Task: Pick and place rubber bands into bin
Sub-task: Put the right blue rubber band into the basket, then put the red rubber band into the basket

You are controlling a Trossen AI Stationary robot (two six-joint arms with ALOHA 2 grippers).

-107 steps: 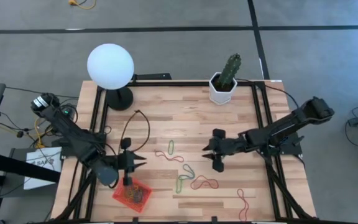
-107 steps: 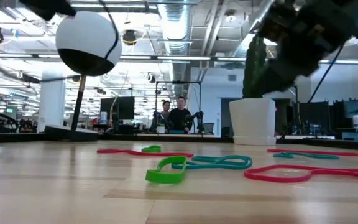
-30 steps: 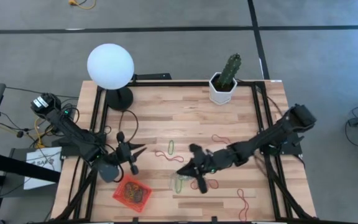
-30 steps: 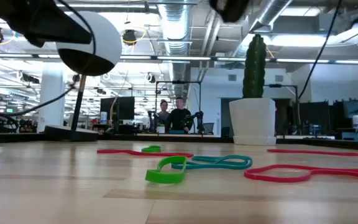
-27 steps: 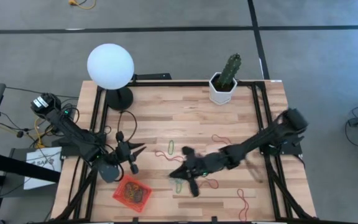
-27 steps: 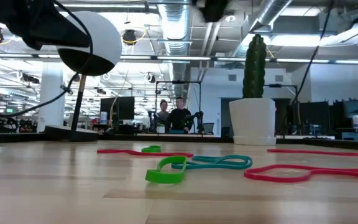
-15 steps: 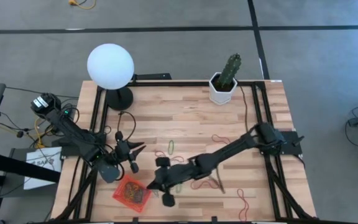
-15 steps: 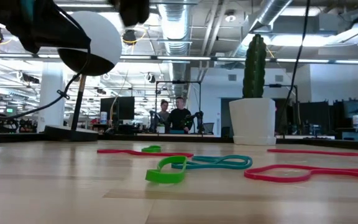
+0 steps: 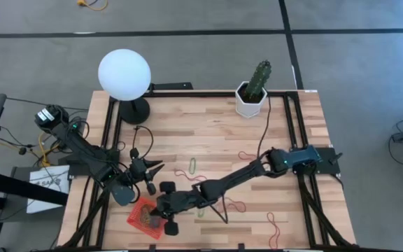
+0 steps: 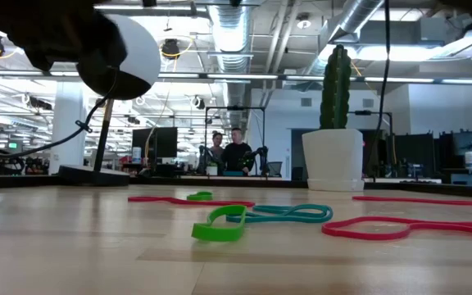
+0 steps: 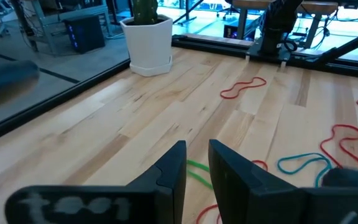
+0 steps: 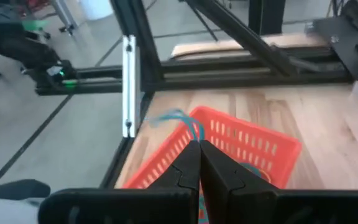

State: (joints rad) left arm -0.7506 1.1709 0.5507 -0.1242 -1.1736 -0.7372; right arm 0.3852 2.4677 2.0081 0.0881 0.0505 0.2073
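The orange bin [image 9: 136,214] stands at the table's near left corner and holds several rubber bands. My right gripper [image 9: 150,213] reaches across the table to it, shut on a grey-blue rubber band [image 12: 178,119], with its fingertips [image 12: 194,149] over the bin's mesh wall [image 12: 241,146]. Loose rubber bands lie flat on the wood: a green one [image 9: 193,166], a green and a teal one [image 10: 218,223], and red ones [image 9: 234,206] [image 9: 274,227]. My left gripper [image 9: 152,175] hovers just beyond the bin's far side, open by a narrow gap [image 11: 196,167], with nothing in it. My right gripper pinches the grey-blue rubber band between its two fingertips. A short loop of the band [image 12: 180,122] sticks out past the tips. The fingers slant downward, coming from the table's right side. The band is clear of the table, above the bin's wall.
A white globe lamp [image 9: 124,73] and a cactus in a white pot [image 9: 252,98] stand along the far edge. A black cable [image 9: 144,140] loops near my left arm. A red rubber band [image 9: 248,156] lies toward the right. People stand far off in the room [image 10: 228,152].
My right gripper, now shut, has swept from the middle of the table toward the near left corner and sunk a little. It has ended over the bin.
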